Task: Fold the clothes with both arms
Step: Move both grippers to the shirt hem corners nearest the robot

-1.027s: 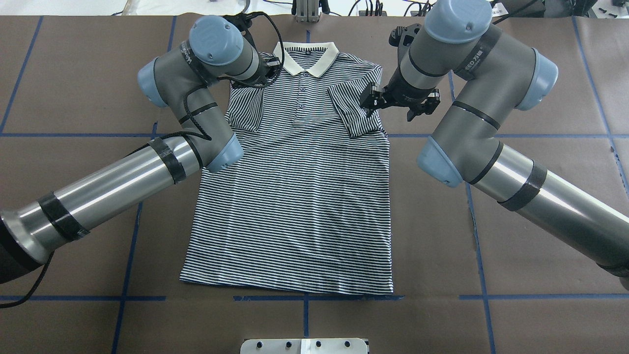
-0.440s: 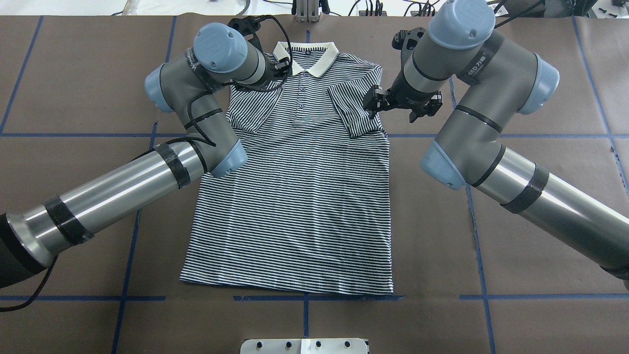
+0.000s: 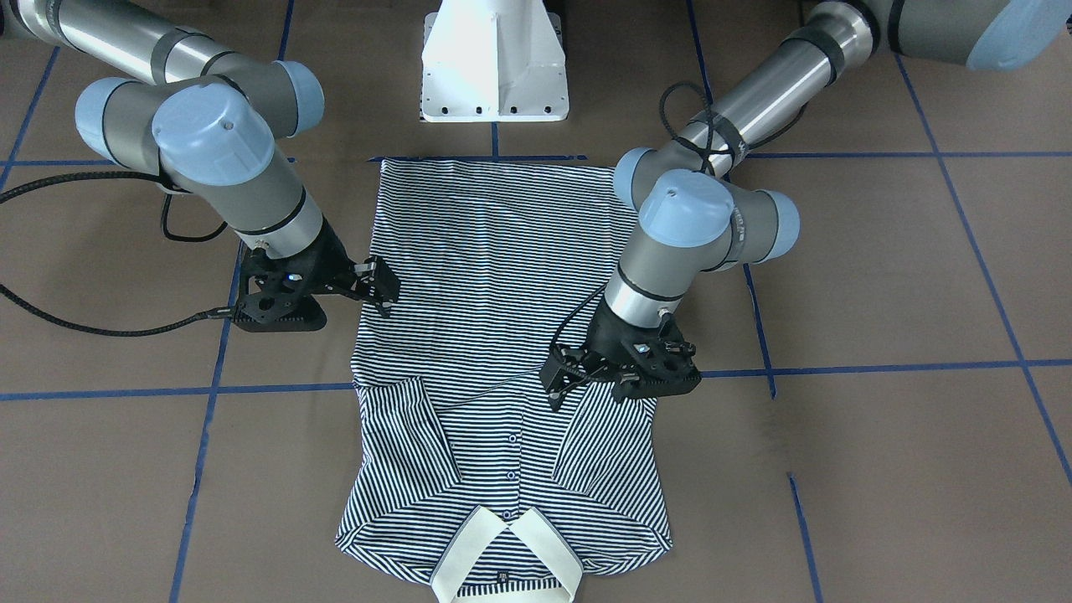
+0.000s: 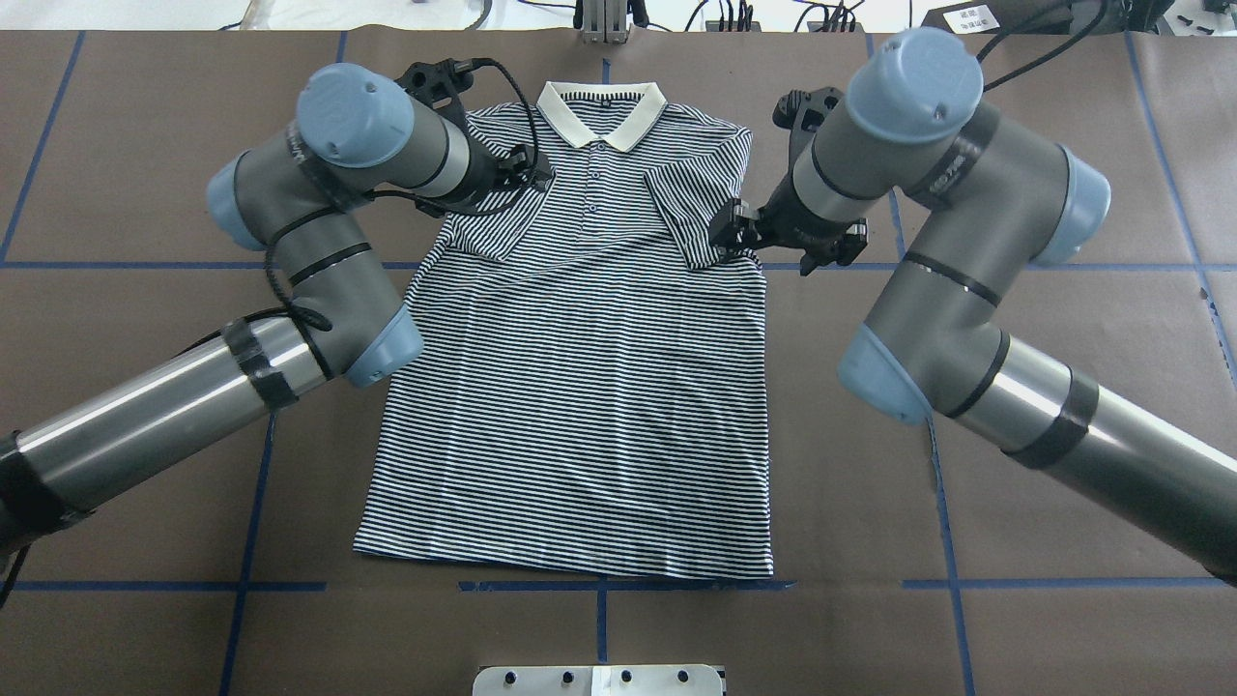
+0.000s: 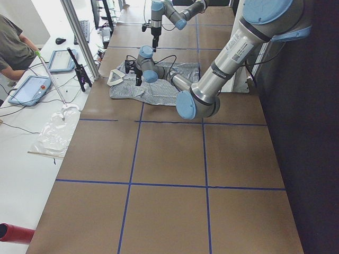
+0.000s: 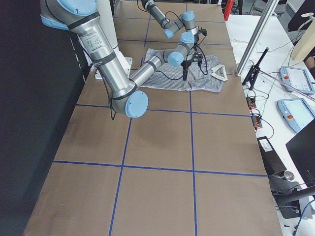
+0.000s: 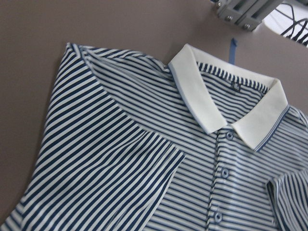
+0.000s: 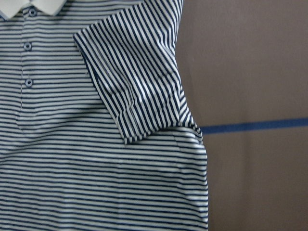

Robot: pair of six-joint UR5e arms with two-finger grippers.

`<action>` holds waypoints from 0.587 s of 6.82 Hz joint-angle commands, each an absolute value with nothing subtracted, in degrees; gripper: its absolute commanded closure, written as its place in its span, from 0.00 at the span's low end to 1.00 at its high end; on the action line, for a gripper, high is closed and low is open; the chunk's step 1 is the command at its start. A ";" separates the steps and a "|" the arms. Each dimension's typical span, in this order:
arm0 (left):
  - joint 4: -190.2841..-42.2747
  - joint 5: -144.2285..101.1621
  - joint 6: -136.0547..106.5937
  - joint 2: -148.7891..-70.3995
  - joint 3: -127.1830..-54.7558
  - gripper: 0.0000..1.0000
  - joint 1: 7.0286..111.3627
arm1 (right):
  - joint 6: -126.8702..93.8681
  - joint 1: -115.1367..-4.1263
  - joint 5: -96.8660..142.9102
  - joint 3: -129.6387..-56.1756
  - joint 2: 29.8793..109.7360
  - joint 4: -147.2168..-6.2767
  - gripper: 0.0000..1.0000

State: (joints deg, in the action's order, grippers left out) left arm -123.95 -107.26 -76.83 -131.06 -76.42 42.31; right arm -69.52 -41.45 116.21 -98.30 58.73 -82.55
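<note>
Jaws on the right arm [image 4: 908, 164] spread wide, gripping nothing. Poised well above the polo shirt [image 4: 580, 406] at its right edge, beside the cuff of the right sleeve [image 4: 691, 217], itself folded inward across the chest. Jaws on the left arm [image 3: 670, 251] seemingly parted as well and empty, though largely hidden behind the wrist from overhead. Set low over the left sleeve [image 4: 488, 222], likewise folded inward. Both wrist views filled with stripes, buttons and bare brown cover.

Shirt flat and face up in the middle of the surface [image 4: 145, 193]. Cream collar [image 4: 601, 111] toward the far edge, hem toward the robot-side edge and level with a blue tape line [image 4: 1015, 584]. Body smooth, with a slight pucker at the right armpit.

Surface covered in brown and gridded with blue tape. White pedestal [image 3: 494, 59] at the robot-side edge, just behind the hem. Beyond the far edge, a white bench with tablets [image 5: 29, 90] and cables, and a seated person [image 5: 13, 50] at one end.
</note>
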 commanded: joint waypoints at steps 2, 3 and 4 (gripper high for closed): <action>-111.71 -108.72 -63.22 -115.80 -98.64 0.00 42.63 | -90.65 -20.56 96.56 -113.96 69.66 -82.70 0.00; -111.80 -108.72 -62.41 -113.66 -100.79 0.00 42.80 | -94.88 -15.35 92.50 -115.04 72.05 -82.71 0.00; -111.80 -108.63 -62.23 -113.47 -100.81 0.00 42.80 | -95.53 -13.21 91.42 -115.05 73.46 -82.71 0.00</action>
